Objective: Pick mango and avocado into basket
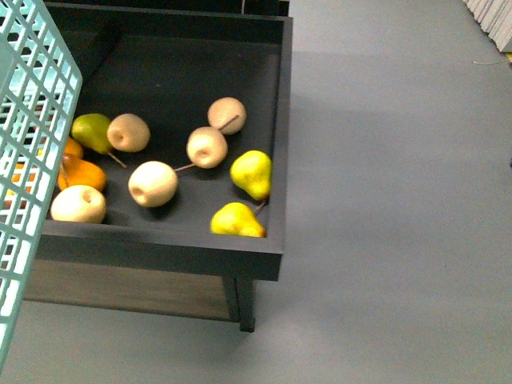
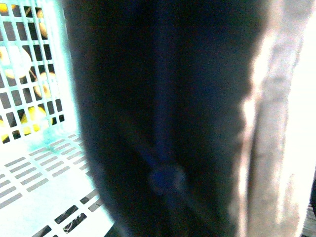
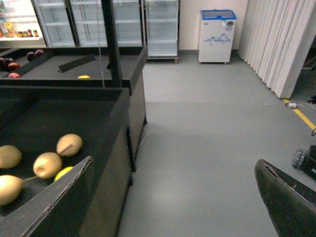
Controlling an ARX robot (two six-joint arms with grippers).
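Basket (image 1: 32,152): its teal slotted wall fills the left edge of my front view, in front of the black tray surface (image 1: 160,250), which holds pale apples (image 1: 153,183) and yellow pears (image 1: 251,174). Orange fruit (image 1: 84,174) shows just behind that wall. The right pincer (image 3: 175,161) stands wide apart over the grey floor (image 3: 207,123), gripping nothing. A dark blur blocks the left wrist view, so I cannot tell the left pincer's state.

The basket (image 1: 58,46), cut off by the front view's edge, half hides orange fruit (image 1: 88,174), perhaps pears; a blurred dark mass (image 2: 168,118) fills the left wrist view.
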